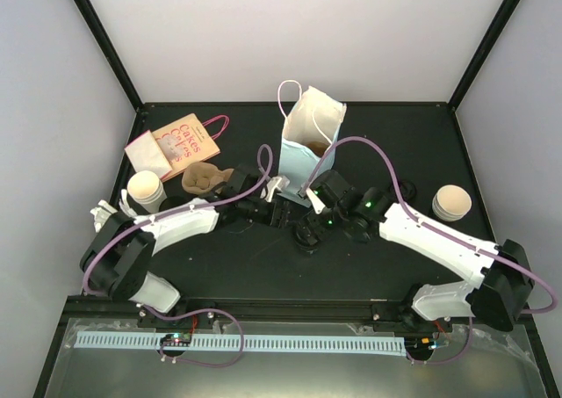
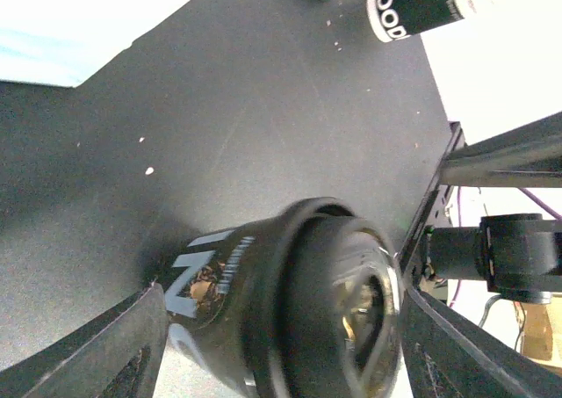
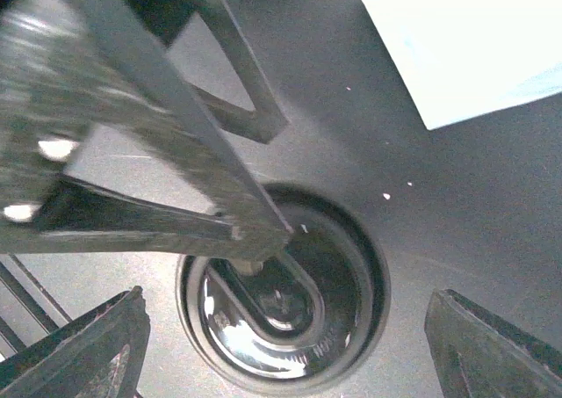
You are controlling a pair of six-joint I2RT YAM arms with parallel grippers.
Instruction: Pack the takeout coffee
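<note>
A matte black table (image 1: 255, 266), dotted with pale specks in the close views, sits inside plain white walls (image 1: 290, 29) edged by a black frame (image 1: 105, 47). A pale blue paper bag (image 1: 309, 139) stands open toward the back.

Only the overhead view shows the surroundings. Left of the bag are a pink bag (image 1: 176, 143) lying flat and a brown pulp carrier (image 1: 202, 180), with a pale lidded cup (image 1: 145, 190) further left. Another pale cup (image 1: 452, 202) stands well to the bag's right. Both arms meet just in front of the bag, with the black coffee cup's lid showing between them from above.

The right wrist view looks down on the cup's black lid, with the right gripper (image 3: 288, 297) spread wide and clear gaps on either side. The left wrist view shows the cup's printed side between the fingers of the left gripper (image 2: 285, 291), which are wide and so close to the cup that contact cannot be told
</note>
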